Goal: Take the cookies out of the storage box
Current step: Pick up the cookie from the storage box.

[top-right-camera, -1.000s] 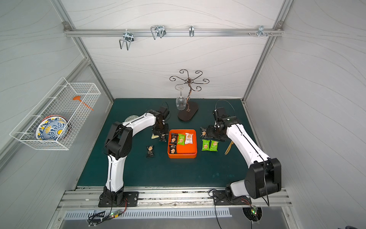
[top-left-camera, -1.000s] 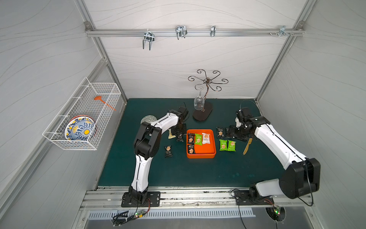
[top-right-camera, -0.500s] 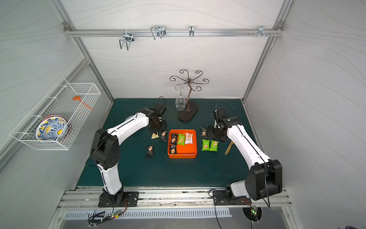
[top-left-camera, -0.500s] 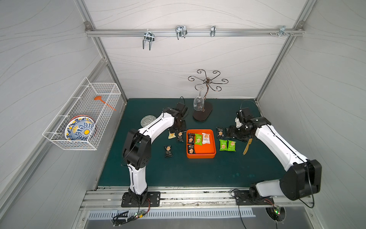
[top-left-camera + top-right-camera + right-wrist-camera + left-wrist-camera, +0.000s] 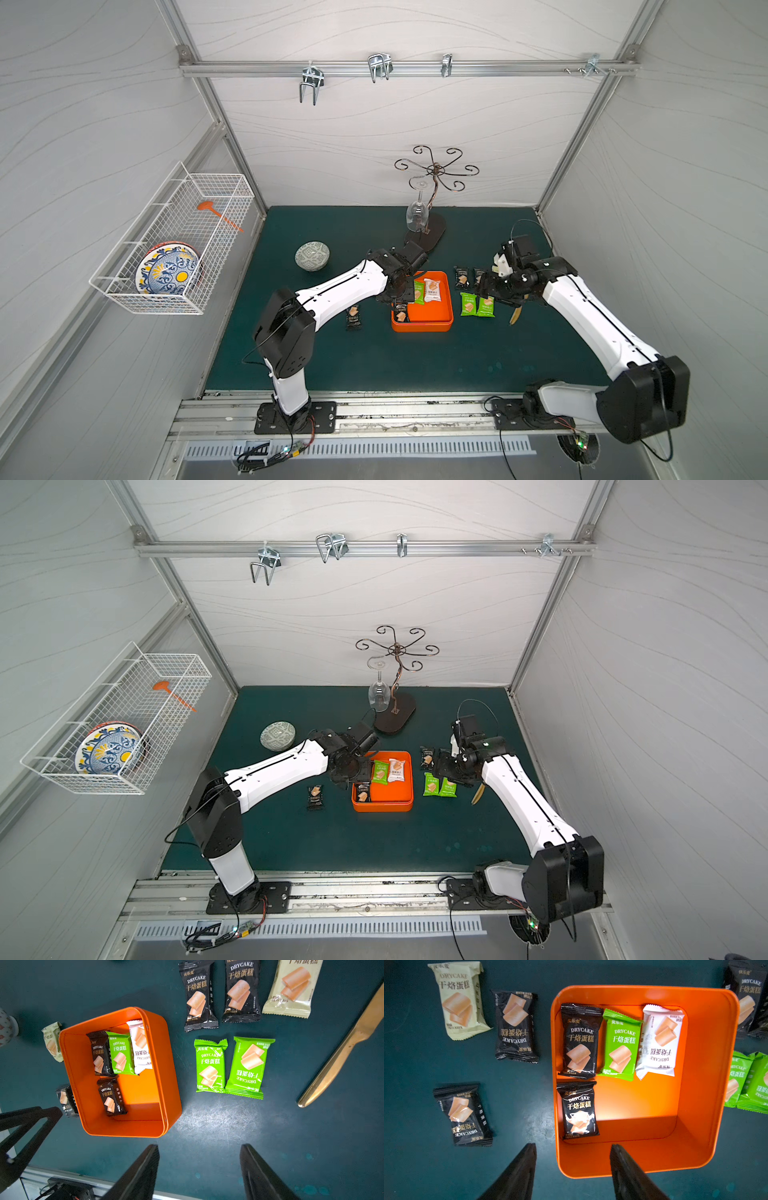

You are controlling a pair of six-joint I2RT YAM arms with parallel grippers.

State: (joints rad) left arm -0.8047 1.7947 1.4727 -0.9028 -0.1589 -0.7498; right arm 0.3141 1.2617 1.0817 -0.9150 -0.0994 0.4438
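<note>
Four cookies (image 5: 578, 1041) lie in storage box (image 5: 708, 1084), left jaws apart and empty at its edge, right jaws apart, empty, seemingly hovering over bench (image 5: 218, 1122).

The orange storage box (image 5: 382, 806) sits mid-mat. It holds a green cookie packet (image 5: 379, 771), a white cookie packet (image 5: 396, 769) and two black cookie packets (image 5: 363, 792). The left gripper (image 5: 357, 773) hangs over its left edge. A pair of green packets (image 5: 431, 784) lies just right of the box, beside the right gripper (image 5: 446, 766). A lone black packet (image 5: 315, 796) lies to the left.
</note>
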